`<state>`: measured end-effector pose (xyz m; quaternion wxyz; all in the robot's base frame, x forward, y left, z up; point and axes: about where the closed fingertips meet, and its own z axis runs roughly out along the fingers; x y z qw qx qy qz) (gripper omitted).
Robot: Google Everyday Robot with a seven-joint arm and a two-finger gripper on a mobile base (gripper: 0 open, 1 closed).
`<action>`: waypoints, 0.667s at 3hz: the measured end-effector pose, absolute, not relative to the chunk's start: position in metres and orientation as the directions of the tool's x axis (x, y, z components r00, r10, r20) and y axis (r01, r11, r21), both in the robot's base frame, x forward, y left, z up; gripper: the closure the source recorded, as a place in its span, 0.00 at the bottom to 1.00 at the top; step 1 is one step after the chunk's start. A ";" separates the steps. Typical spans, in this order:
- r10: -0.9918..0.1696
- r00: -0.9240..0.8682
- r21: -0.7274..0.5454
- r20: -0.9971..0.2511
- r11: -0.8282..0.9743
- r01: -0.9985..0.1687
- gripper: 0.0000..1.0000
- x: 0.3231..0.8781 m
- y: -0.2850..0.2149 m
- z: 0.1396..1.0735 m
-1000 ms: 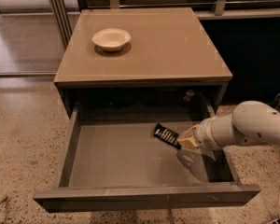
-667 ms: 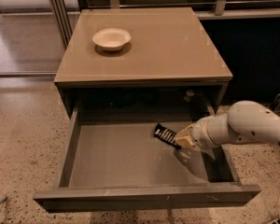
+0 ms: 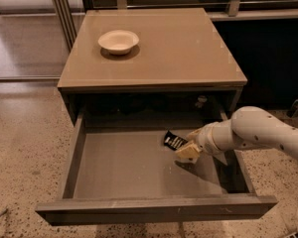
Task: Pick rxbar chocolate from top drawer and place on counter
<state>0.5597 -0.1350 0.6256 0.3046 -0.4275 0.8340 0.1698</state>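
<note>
**Gripper at the bar, inside the open drawer**

Camera view: The top drawer [image 3: 154,210] stands pulled fully out, and the rxbar chocolate [image 3: 174,141] lies on its floor, right of centre and toward the back, tilted at an angle. The gripper [image 3: 187,151] sits low in the drawer at the bar's right end, touching or just beside it. It is apart, not clamped on the wrapper.

To do this step well, I judge the grasp should be confirmed firm across the thin wrapper before lifting. The lift should go straight up, clear of the drawer's right wall and the counter [image 3: 179,48] edge above.

The white arm [image 3: 265,133] reaches in from the right, over the drawer's side wall, with its wrist angled down and leftward. A white bowl [image 3: 118,40] rests on the counter's rear left, leaving open surface to its right.
</note>
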 end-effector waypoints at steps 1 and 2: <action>-0.601 -0.450 0.027 -0.661 0.579 -0.815 0.12 0.570 -0.130 0.614; -0.596 -0.451 0.031 -0.664 0.581 -0.814 0.13 0.579 -0.128 0.604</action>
